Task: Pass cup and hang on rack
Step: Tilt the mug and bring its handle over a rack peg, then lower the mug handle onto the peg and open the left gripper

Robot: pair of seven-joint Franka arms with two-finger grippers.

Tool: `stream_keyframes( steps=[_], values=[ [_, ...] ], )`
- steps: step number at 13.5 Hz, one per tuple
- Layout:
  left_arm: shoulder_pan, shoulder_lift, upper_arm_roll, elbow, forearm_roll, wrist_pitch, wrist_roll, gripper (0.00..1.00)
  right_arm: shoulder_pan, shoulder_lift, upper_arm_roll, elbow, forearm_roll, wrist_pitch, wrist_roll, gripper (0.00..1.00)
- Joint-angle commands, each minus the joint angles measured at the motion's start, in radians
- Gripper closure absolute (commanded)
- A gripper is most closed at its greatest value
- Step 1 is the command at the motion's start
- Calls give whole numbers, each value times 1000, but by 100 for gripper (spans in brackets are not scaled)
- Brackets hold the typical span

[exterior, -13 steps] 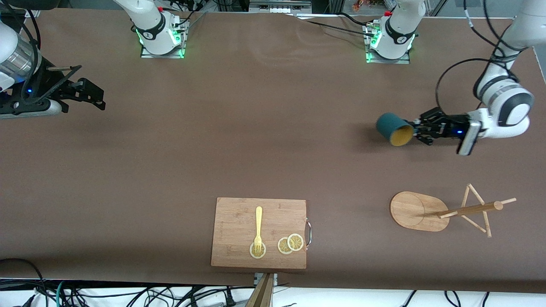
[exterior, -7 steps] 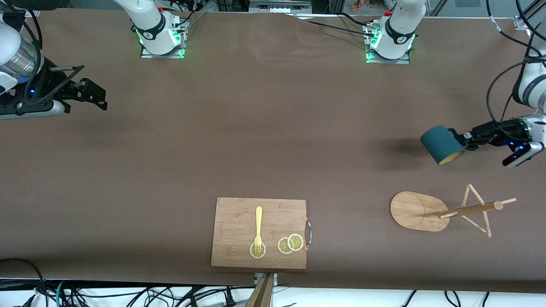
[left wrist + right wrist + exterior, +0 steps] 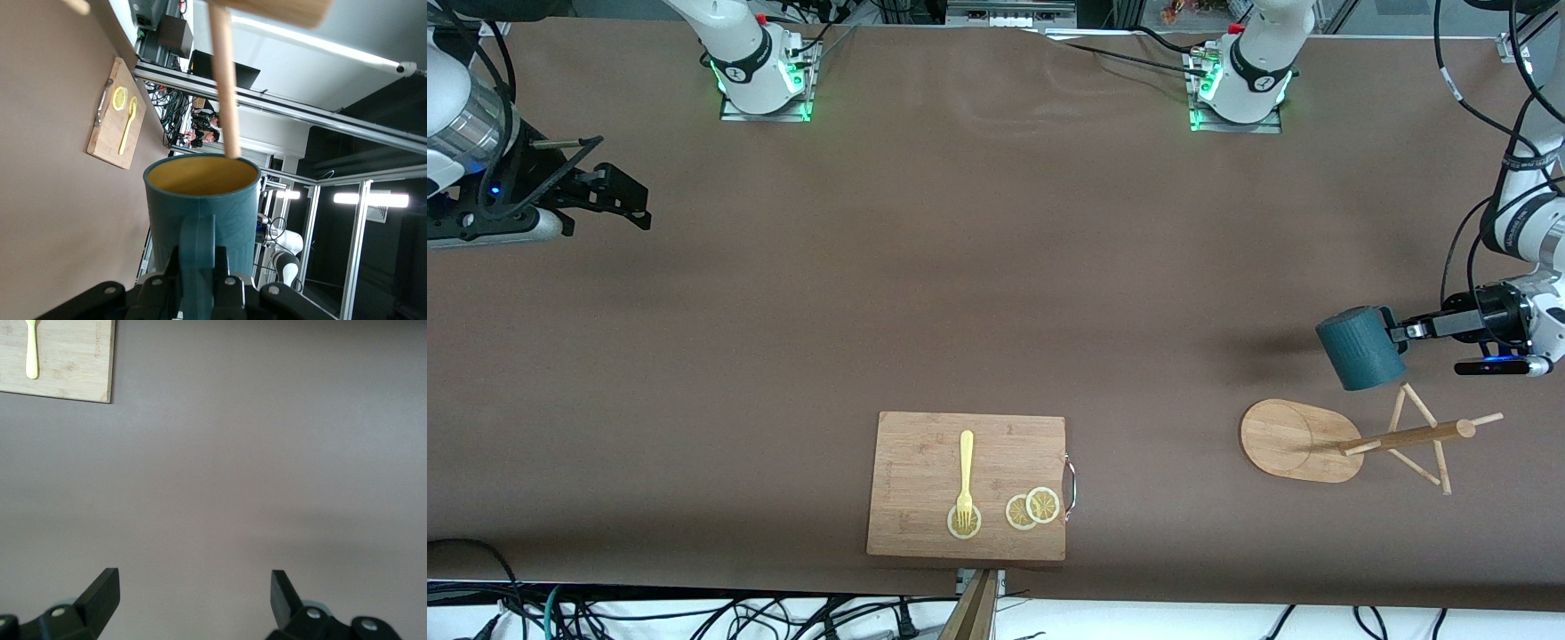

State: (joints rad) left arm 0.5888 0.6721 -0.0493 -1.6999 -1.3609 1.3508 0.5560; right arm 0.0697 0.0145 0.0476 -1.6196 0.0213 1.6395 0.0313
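The dark teal cup (image 3: 1360, 348) hangs in the air by its loop handle, which my left gripper (image 3: 1394, 332) is shut on, just over the rack's pegs. The bamboo rack (image 3: 1405, 437) has an oval base (image 3: 1280, 436) near the left arm's end of the table. In the left wrist view the fingers clamp the handle (image 3: 198, 257) of the cup (image 3: 167, 213), whose yellow inside faces a thin peg (image 3: 223, 80); the peg's tip ends at the rim. My right gripper (image 3: 618, 197) is open and empty, waiting at the right arm's end; its view (image 3: 193, 593) shows mostly bare table.
A wooden cutting board (image 3: 925, 444) lies near the front camera's edge at mid-table, with a yellow fork (image 3: 965, 476) and lemon slices (image 3: 1032, 508) on it. The board also shows in the left wrist view (image 3: 110, 130) and the right wrist view (image 3: 67, 360).
My left gripper has carried the cup toward the left arm's end and over the rack, turning it so the yellow inside no longer faces the front camera. The right arm has barely moved.
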Motion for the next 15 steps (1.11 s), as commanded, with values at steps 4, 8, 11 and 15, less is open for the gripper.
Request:
stream_keyframes(
  steps=[4,8,11,15],
  values=[
    [14,32,5,106,-12,-9,-80,88,1,9,5,26,0,-20,-7,0],
    [42,124,9,224,-18,-7,-71,88,2,9,5,26,0,-20,-5,0],
    [49,178,9,309,-17,4,-76,88,2,9,5,26,0,-20,-5,0],
    [55,204,9,309,-33,42,-65,88,2,9,5,26,0,-20,-5,0]
  ],
)
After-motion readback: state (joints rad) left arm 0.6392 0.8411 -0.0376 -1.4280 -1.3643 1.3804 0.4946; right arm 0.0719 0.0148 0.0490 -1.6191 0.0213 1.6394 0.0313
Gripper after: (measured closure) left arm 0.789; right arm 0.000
